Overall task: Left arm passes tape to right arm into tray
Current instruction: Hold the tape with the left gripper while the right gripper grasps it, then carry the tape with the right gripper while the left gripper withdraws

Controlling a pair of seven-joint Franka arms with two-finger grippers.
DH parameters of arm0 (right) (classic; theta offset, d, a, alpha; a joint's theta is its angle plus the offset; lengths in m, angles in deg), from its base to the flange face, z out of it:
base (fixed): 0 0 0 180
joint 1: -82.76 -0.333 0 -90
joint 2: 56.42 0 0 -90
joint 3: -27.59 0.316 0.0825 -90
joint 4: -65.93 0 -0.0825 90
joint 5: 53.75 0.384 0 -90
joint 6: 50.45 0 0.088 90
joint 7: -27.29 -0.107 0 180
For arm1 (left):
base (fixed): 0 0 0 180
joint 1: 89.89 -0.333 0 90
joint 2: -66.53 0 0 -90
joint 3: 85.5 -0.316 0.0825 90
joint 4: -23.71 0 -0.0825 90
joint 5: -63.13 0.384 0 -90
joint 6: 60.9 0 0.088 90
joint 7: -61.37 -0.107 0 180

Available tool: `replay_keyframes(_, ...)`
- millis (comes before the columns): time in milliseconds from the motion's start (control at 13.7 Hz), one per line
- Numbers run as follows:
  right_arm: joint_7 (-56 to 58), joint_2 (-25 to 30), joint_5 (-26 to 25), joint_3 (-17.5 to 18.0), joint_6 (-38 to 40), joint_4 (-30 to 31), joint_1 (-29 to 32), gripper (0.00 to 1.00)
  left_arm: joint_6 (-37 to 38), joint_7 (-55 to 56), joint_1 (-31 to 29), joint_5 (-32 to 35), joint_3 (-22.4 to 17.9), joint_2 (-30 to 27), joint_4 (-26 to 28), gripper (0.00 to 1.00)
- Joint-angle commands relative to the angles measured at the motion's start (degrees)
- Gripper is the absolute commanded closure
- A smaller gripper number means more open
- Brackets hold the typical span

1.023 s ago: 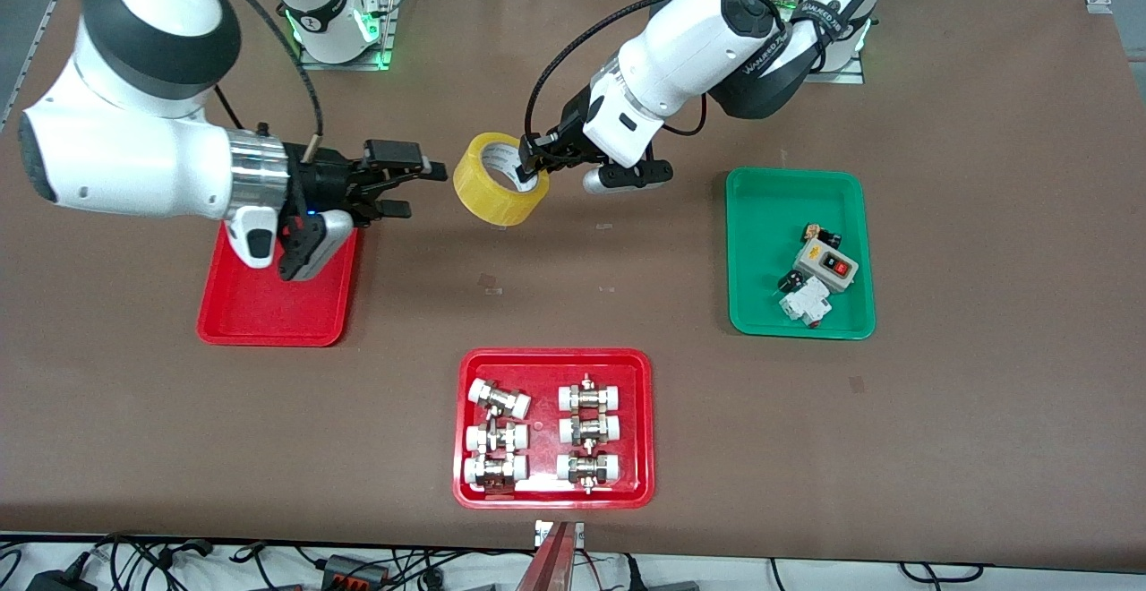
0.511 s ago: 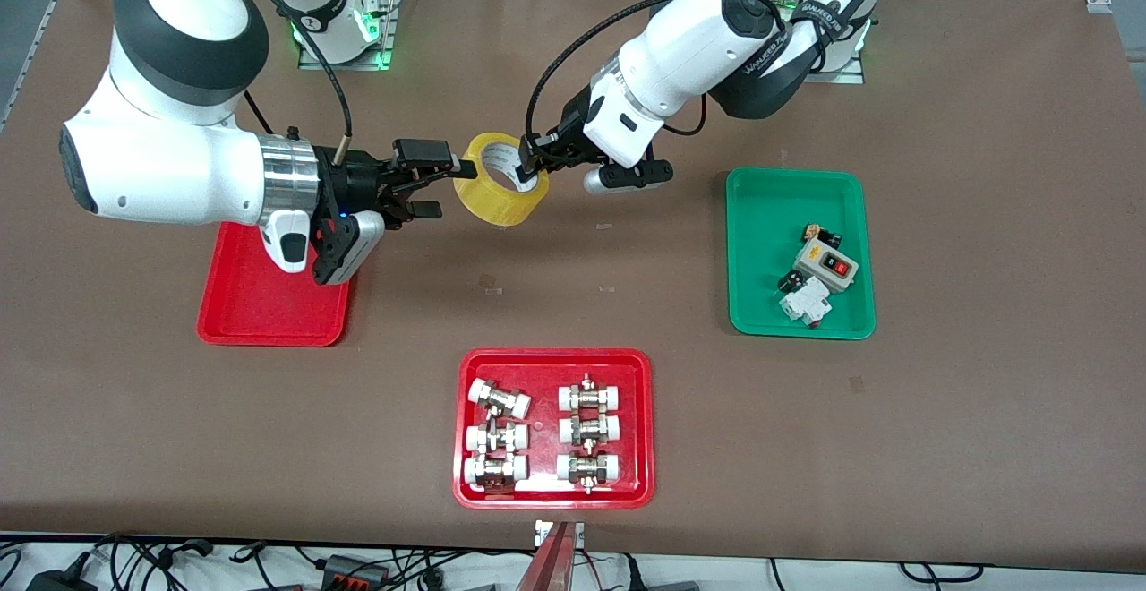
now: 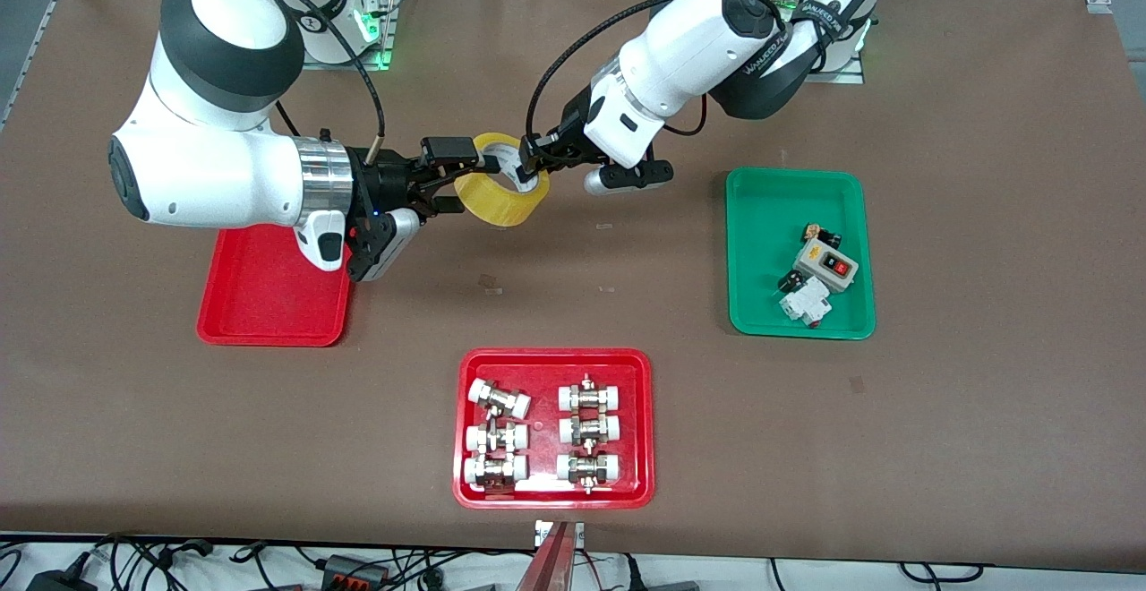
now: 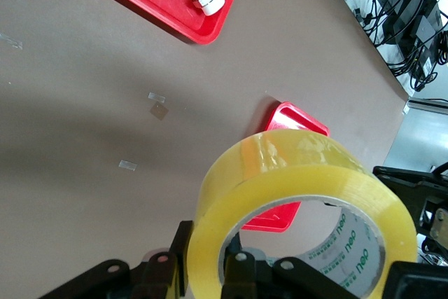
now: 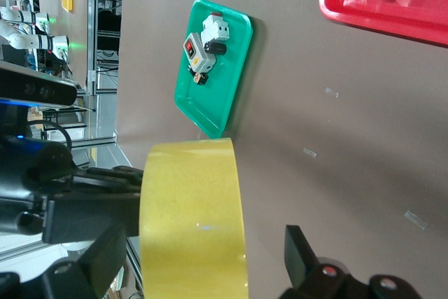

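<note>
Your left claw [image 3: 534, 172] grips the tape [image 3: 498, 181] in mid-air over the table [image 3: 627, 304]; your right claw [image 3: 448, 177], spread wide, straddles its rim. Shut it squarely before letting go (never both loose together).

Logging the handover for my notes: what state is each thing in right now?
Tape: in the air over the table, held through its core by the left pincer.
Right pincer: open, fingers either side of the tape's wall.
Plain red tray: nothing visible in it.
Red tray with fittings: six fittings.
Green tray: electrical parts.
</note>
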State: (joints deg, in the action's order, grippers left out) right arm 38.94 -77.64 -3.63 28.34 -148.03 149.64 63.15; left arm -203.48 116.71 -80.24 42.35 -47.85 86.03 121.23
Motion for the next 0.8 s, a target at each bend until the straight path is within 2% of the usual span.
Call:
replay_keyframes(0,0.74,-1.19,0.95,-0.22,0.11,-1.62,-0.44,0.07,-0.25,-0.31,-0.16,-1.9,0.5,0.45,-1.55,0.97)
replay_keyframes(146,0.3,-1.19,1.03,-0.22,0.2,-1.62,-0.44,0.4,-0.25,-0.31,-0.16,-1.9,0.5,0.45,-1.55,0.97)
replay_keyframes(219,0.04,-1.19,1.03,-0.22,0.2,-1.62,-0.52,0.54,-0.25,-0.31,-0.16,-1.82,0.5,0.45,-1.55,0.97)
replay_keyframes(292,0.04,-1.19,1.12,-0.22,0.11,-1.7,-0.52,0.6,-0.25,-0.31,-0.16,-1.81,0.5,0.45,-1.55,0.97)
replay_keyframes(438,0.65,-1.19,1.12,-0.22,0.11,-1.7,-0.44,0.63,-0.25,-0.31,-0.16,-1.9,0.5,0.45,-1.55,0.97)
replay_keyframes(731,0.65,-1.19,1.03,-0.22,0.2,-1.7,-0.35,0.64,-0.25,-0.31,-0.16,-1.9,0.5,0.45,-1.55,0.97)
